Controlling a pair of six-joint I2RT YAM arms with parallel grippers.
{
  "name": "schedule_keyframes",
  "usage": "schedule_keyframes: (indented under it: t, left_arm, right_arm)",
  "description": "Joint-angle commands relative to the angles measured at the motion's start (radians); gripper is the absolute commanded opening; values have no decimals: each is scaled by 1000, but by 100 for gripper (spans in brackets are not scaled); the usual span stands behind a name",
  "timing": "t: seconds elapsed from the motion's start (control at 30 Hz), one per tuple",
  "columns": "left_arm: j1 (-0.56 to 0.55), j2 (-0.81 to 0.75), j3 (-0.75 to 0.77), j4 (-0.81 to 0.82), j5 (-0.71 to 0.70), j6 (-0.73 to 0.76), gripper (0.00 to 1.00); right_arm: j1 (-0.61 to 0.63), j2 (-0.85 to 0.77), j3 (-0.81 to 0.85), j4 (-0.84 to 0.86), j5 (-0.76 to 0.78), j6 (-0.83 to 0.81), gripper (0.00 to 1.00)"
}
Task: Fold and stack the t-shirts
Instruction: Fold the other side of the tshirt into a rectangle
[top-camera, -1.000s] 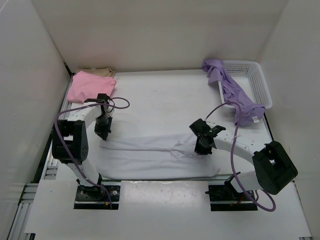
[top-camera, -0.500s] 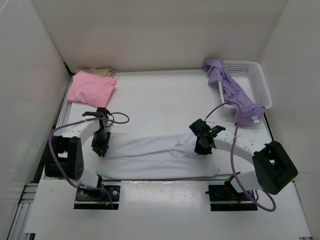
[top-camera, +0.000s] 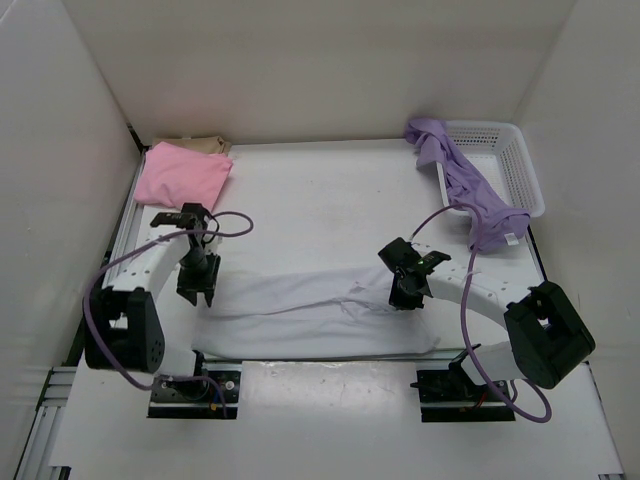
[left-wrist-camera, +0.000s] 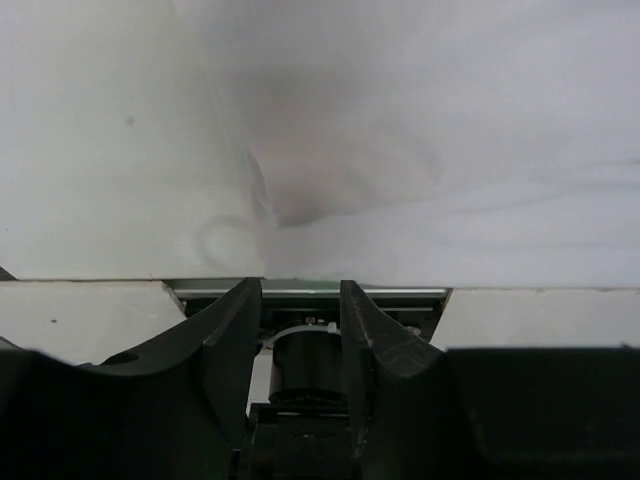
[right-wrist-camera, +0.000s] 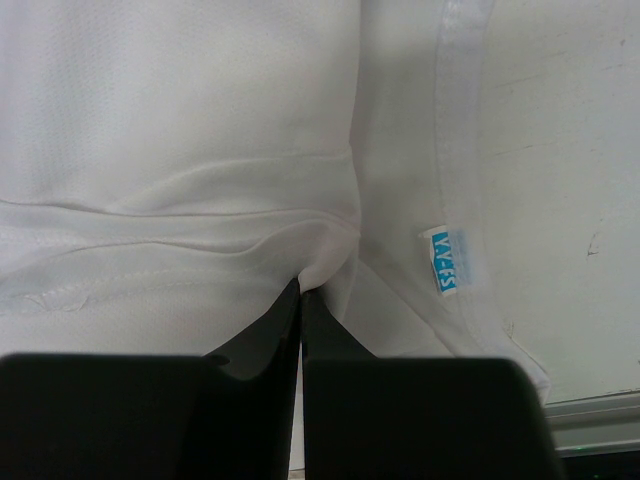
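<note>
The white t-shirt (top-camera: 310, 310) lies stretched in a long band along the table's near edge. My right gripper (top-camera: 405, 296) is shut on a raised fold of the white t-shirt (right-wrist-camera: 200, 130) near its collar, beside the blue label (right-wrist-camera: 443, 262); the pinch shows at the right gripper (right-wrist-camera: 302, 288). At the shirt's left end my left gripper (top-camera: 196, 292) stands open. In the left wrist view nothing sits inside the left gripper (left-wrist-camera: 300, 290), and the white cloth (left-wrist-camera: 420, 150) lies just beyond its tips. The pink t-shirt (top-camera: 184, 172) lies folded on the tan one (top-camera: 205, 145) at the back left. The lavender t-shirt (top-camera: 470, 190) hangs over the basket's rim.
The white mesh basket (top-camera: 512, 152) stands at the back right against the wall. White walls close in the table on three sides. A purple cable (top-camera: 440, 215) loops up from the right arm.
My left gripper has opened and let go of the white t-shirt's left end, which now lies flat. The left arm has moved toward the table's near edge and risen a little. The right gripper has not moved.
</note>
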Motion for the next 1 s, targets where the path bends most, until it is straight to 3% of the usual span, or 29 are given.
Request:
schedule_keyframes:
  t: [0.0,0.1,0.13,0.2,0.43,0.63,0.73,0.97]
  left_arm:
    - [-25,86,83,79,8,0,49]
    - [-36,118,123,65,26,0,55]
    - [-47,118,114,65,12,0,65]
    - [-56,87,83,93,-33,0,72]
    - [-76,89,2,128,-77,0,76]
    - [-87,118,-33,182,-109,0,63]
    - [-87,118,-33,192,-109,0,45]
    - [-87,118,-44,159,-109,0,46]
  right_arm:
    - [5,18,-19,-18,34,-9,0]
    - [5,18,-19,-27,34,-9,0]
    - [5,18,-19,-27,34,-9,0]
    - [5,18,-19,-27,34,-9,0]
    - [5,27,-29,-27,34,-9,0]
    - [5,27,-29,-27,34,-9,0]
    - [5,27,-29,-27,34,-9,0]
    - [5,27,-29,-27,43,-9,0]
